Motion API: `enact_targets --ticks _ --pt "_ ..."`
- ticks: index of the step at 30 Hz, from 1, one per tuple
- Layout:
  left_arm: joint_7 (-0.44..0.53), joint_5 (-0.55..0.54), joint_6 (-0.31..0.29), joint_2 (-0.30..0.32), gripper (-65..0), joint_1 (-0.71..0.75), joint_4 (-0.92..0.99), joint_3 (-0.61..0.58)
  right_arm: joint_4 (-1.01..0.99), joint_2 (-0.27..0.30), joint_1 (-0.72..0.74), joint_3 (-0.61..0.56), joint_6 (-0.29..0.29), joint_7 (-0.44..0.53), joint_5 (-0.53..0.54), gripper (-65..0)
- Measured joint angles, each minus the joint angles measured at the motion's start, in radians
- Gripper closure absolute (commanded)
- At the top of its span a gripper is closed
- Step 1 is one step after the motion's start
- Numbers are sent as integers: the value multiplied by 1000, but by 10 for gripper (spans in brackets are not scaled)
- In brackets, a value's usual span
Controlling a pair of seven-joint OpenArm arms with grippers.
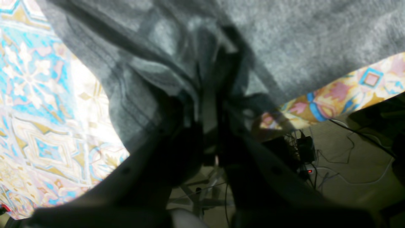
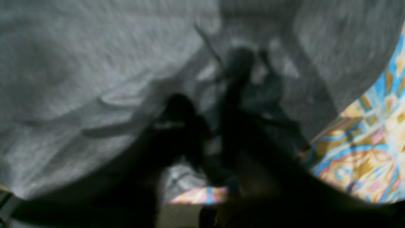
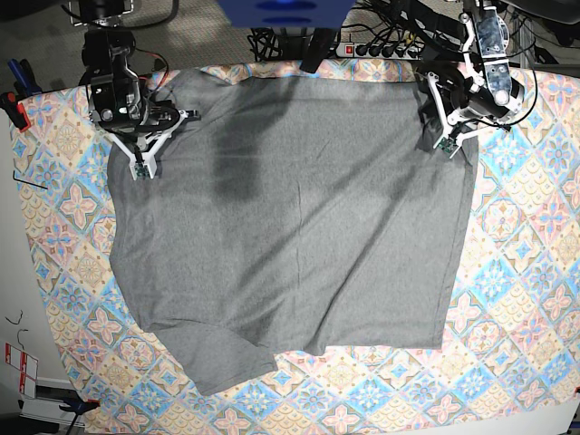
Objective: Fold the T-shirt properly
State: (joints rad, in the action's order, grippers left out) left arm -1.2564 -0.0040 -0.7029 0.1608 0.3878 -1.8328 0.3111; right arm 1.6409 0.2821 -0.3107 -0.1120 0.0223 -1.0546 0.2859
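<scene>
The grey T-shirt (image 3: 290,217) lies spread flat over most of the table, one sleeve at the near left. My left gripper (image 3: 448,147) sits at the shirt's far right corner. In the left wrist view its dark fingers (image 1: 227,104) are shut on a bunched pleat of the T-shirt (image 1: 300,41). My right gripper (image 3: 142,169) is at the far left corner. The right wrist view is blurred, with grey T-shirt cloth (image 2: 79,63) tented around the right gripper (image 2: 215,104), which is closing on it.
The patterned tablecloth (image 3: 526,272) shows around the shirt on the left, right and near sides. Beyond the far table edge lie a power strip and cables (image 3: 390,45) on the floor. A clamp (image 3: 11,100) grips the table's left edge.
</scene>
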Motion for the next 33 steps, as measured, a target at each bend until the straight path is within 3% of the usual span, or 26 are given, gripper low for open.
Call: enact_targets --ticks 4,13,23,27,33 --pt "0 -1 0 0 -22 0 0 0 23 -39 -10 93 0 -22 4 -8" --pt "0 -3 0 0 -22 0 0 1 270 -36 -80 168 6 -59 14 -9" --pt "-7 6 0 2 -22 -65 0 5 275 -39 -51 195 2 -74 5 -8" --pt "0 77 0 0 -22 -83 0 2 275 -35 -37 195 2 -57 6 -10" --pt "-8 87 0 -1 -22 -77 0 -1 275 -64 -70 221 3 -130 8 -17"
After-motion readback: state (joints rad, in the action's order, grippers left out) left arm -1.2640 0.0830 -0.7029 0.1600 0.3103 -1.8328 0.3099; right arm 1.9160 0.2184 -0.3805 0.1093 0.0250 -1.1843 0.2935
